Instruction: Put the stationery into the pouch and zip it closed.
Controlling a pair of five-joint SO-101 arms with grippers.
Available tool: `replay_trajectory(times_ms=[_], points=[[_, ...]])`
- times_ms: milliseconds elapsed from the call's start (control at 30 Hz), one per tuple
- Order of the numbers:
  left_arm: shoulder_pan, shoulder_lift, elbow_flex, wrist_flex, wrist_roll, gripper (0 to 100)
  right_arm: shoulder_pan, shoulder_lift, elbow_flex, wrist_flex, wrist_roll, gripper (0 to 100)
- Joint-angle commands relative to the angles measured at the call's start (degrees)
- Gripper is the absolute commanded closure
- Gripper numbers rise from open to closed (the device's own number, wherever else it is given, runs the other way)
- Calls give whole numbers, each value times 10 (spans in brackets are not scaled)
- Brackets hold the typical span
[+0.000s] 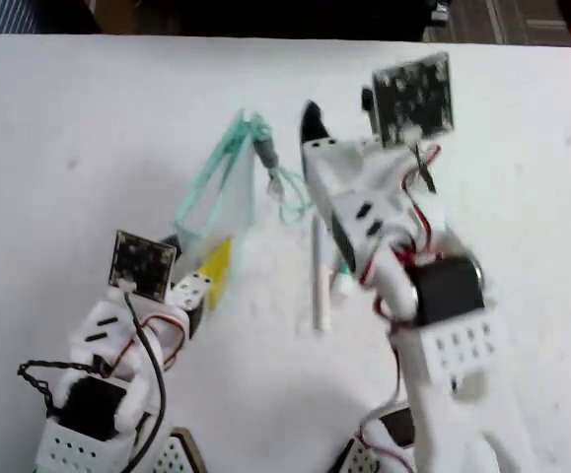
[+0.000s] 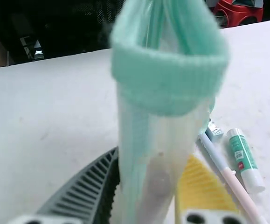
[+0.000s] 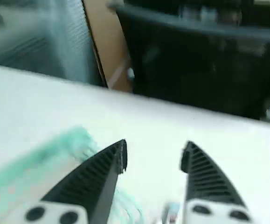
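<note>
The pouch [image 1: 221, 187], clear with mint-green trim, sits on edge on the white table [image 1: 78, 118], and we see our left gripper [image 2: 151, 186] clamped on one end. Our right gripper [image 3: 155, 149] hangs wide apart and empty near the other end. A pen [image 1: 321, 286] and a glue stick [image 2: 242, 158] lie beside it. A dark chair [image 3: 195, 60] stands behind the table.

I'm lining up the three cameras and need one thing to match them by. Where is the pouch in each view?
High view: pouch left of centre, its near end in the left tool.
Left wrist view: pouch clamped in the left tool.
Right wrist view: pouch, a green blur beside the open right tool.
Landmark: the pen beside the pouch, high and left wrist views.
</note>
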Motion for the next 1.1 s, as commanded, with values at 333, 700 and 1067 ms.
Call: replay_trajectory(times_ms=[333,700,1067], points=[[-48,6,-23,-27,-1,887,26,341,-14,103,-4,875],[-48,6,-23,-27,-1,887,20,484,-15,58,-1,875],[-48,6,-22,-30,-1,887,21,554,-17,-7,-1,897]])
